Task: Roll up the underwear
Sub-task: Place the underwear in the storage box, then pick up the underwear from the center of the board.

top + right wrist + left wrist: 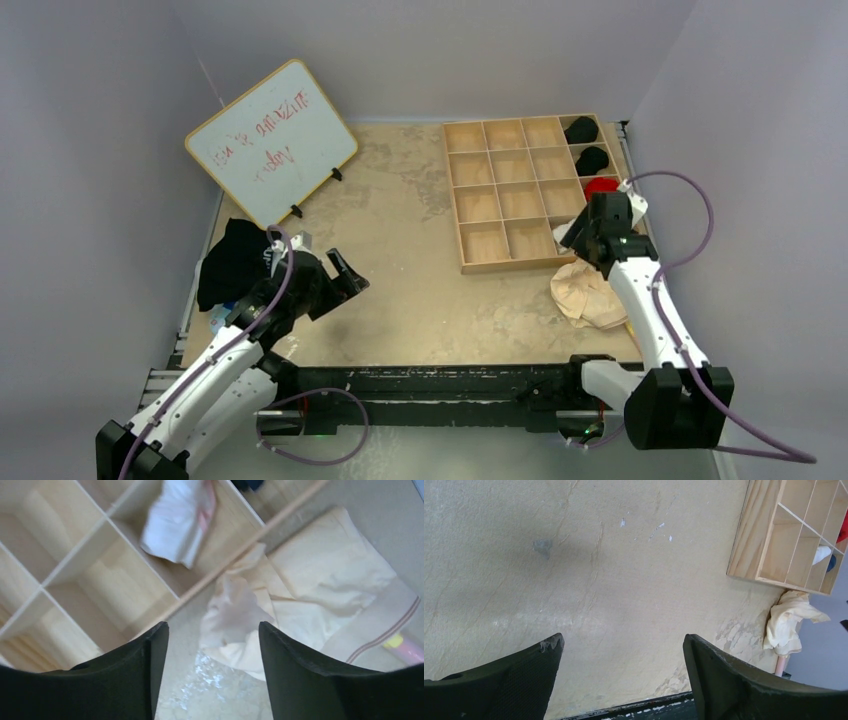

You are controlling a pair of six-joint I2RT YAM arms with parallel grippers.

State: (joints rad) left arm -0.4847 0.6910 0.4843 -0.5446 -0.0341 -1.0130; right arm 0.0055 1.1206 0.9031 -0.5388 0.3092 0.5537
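Underwear, cream, lies crumpled on the table at its near right, just outside the near edge of the wooden tray; in the right wrist view the cloth shows loose folds and a striped band along one edge, not rolled; the left wrist view catches it as a heap beside the tray's corner.

Right gripper hangs over the tray's near right corner and the cream cloth; fingers spread, nothing between them; they do not touch the cloth.

Left gripper sits at the near left over bare tabletop; fingers spread wide, holding nothing; well apart from the cream piece.

Tray dividers form open compartments; right-hand column holds, far to near, two black rolls, a red roll and a dark blue item in the nearest cell, with a white bundle in the cell to its left, partly hidden by the gripper in the top view.

Black garment pile at the left edge, just beside the left arm; whiteboard with red scrawl propped at the far left.
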